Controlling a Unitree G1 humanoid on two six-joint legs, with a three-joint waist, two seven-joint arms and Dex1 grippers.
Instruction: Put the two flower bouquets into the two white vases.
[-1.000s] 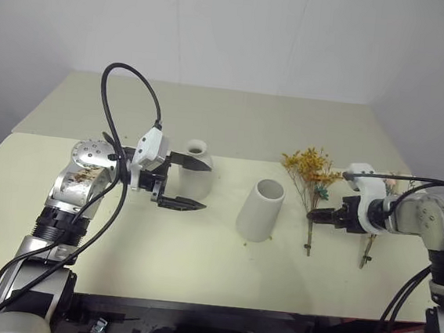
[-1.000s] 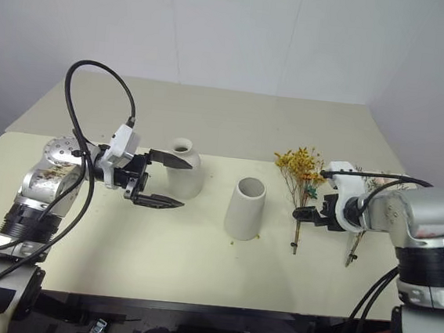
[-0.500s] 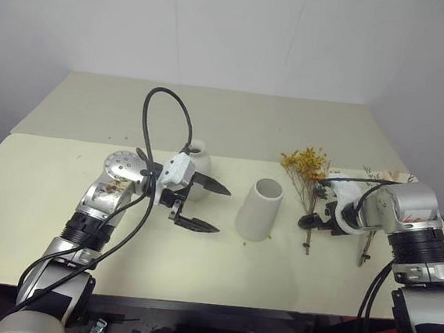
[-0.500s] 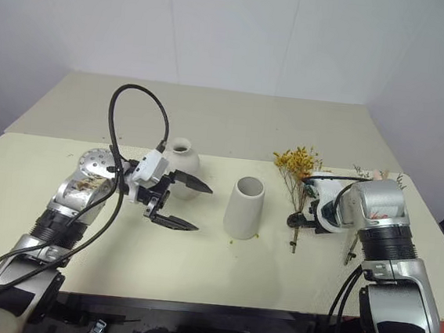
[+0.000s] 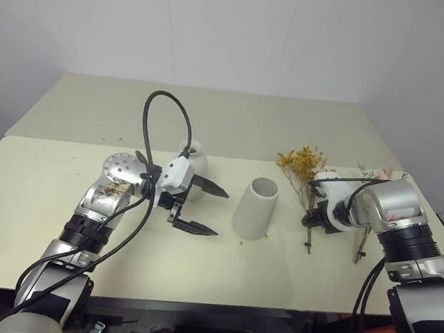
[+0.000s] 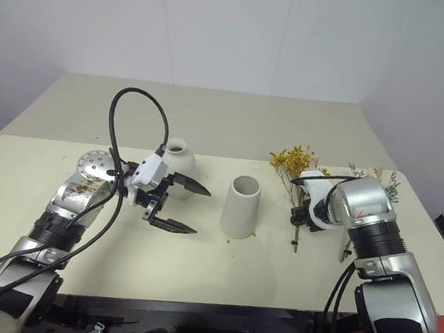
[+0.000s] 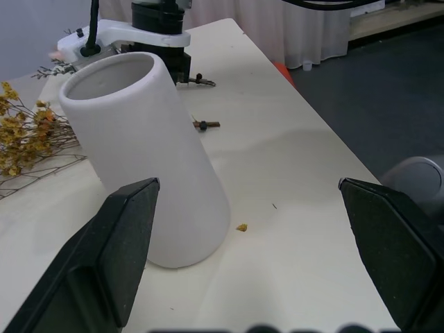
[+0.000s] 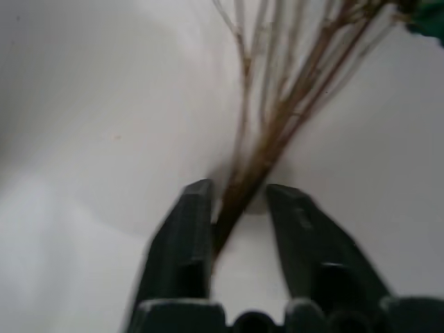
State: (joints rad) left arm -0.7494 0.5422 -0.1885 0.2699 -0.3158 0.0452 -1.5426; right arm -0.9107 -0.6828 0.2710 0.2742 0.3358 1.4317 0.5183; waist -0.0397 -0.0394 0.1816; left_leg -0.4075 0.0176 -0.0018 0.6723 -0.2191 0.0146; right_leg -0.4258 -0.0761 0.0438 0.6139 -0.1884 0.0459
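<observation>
The right gripper (image 8: 239, 201) has its fingers nearly closed around the stems of the yellow bouquet (image 5: 304, 168) lying on the table (image 5: 62, 190). The left gripper (image 5: 214, 211) hangs wide open, the cylinder vase (image 7: 149, 156) just beyond its fingertips.

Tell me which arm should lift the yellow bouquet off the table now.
Right. The right gripper has its fingers around the yellow bouquet stems. The left gripper hangs open by the cylinder vase.

left gripper (image 5: 208, 208) moved right toward cylinder vase (image 5: 254, 208) | right gripper (image 8: 239, 201) narrowed around yellow bouquet (image 5: 307, 169) stems
</observation>
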